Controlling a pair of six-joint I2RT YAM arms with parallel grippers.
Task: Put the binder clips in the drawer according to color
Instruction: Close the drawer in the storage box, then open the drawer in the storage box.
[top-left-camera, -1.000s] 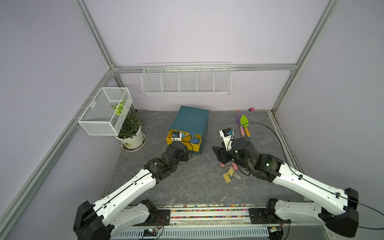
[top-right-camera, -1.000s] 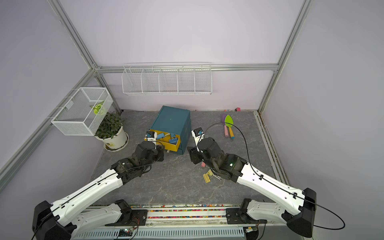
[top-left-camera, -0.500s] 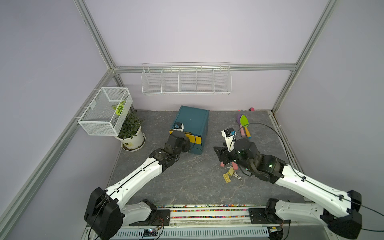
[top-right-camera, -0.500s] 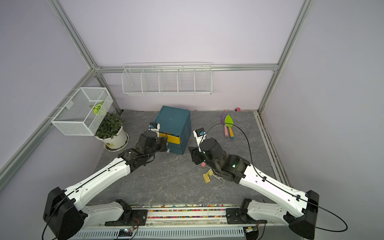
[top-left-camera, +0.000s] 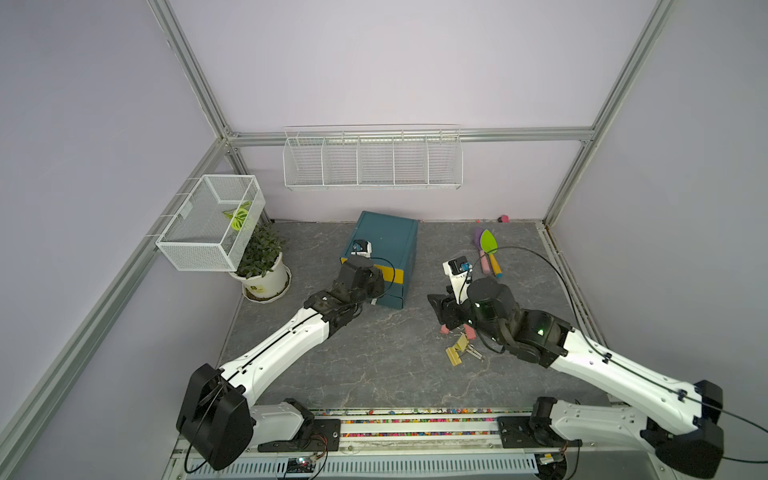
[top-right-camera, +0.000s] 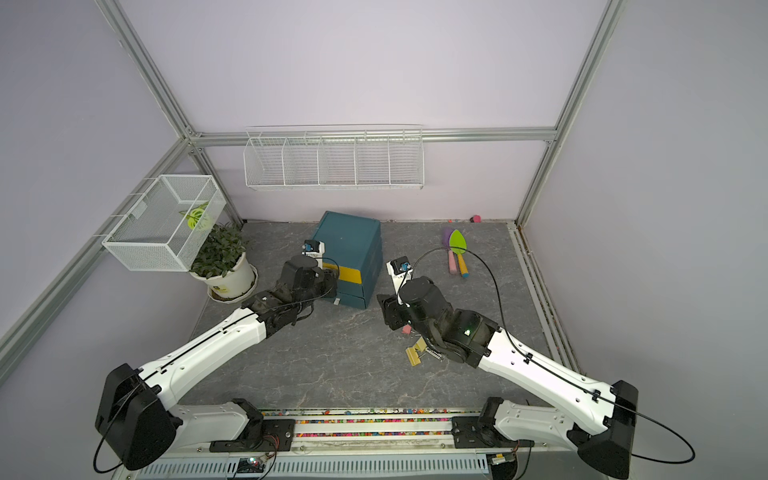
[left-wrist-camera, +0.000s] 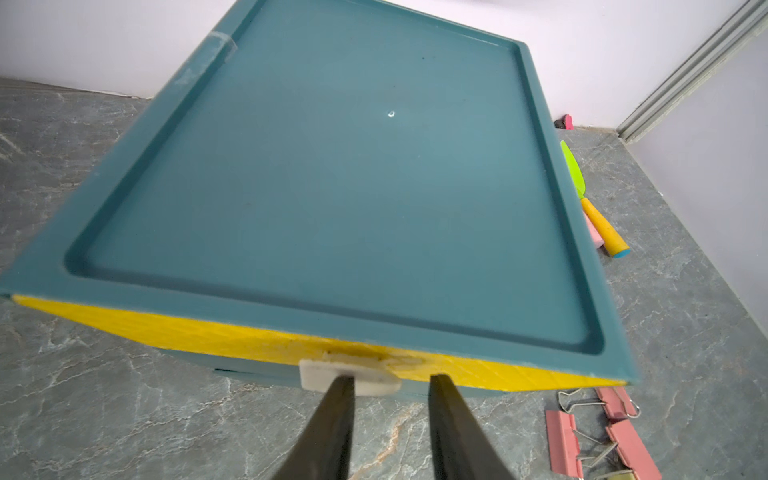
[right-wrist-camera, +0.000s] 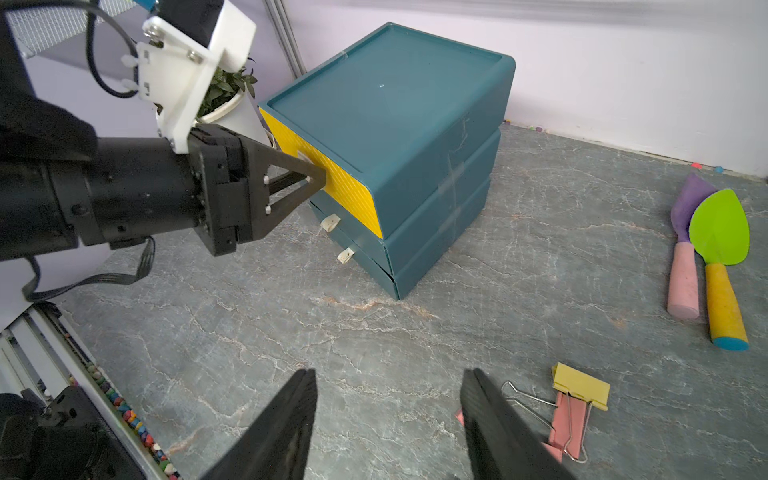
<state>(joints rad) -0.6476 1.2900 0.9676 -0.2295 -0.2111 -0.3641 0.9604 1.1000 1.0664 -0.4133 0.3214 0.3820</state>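
Observation:
The dark-teal drawer cabinet (top-left-camera: 386, 243) (top-right-camera: 353, 241) stands at the back middle with its yellow top drawer (left-wrist-camera: 208, 332) (right-wrist-camera: 332, 183) pushed in. My left gripper (left-wrist-camera: 390, 380) (right-wrist-camera: 318, 174) is open at that yellow front, with one finger overlapping the white handle tab (left-wrist-camera: 316, 374). My right gripper (right-wrist-camera: 388, 374) (top-left-camera: 436, 301) hovers open over bare floor, right of the cabinet, holding nothing. Just beside it lie a yellow binder clip (right-wrist-camera: 582, 386) (top-left-camera: 455, 355) and pink binder clips (right-wrist-camera: 569, 424) (left-wrist-camera: 563, 440). Blue binder clips are out of view.
Two toy shovels (top-left-camera: 488, 249) lie at the back right. A potted plant (top-left-camera: 266, 278) and a wire basket (top-left-camera: 212, 220) stand left of the cabinet. A wire rack (top-left-camera: 372, 160) hangs on the back wall. The two lower drawers (right-wrist-camera: 357, 245) are closed.
The yellow drawer, open a second ago with blue clips inside, has been pushed shut by my left gripper, whose jaws have widened slightly. The right arm barely moved.

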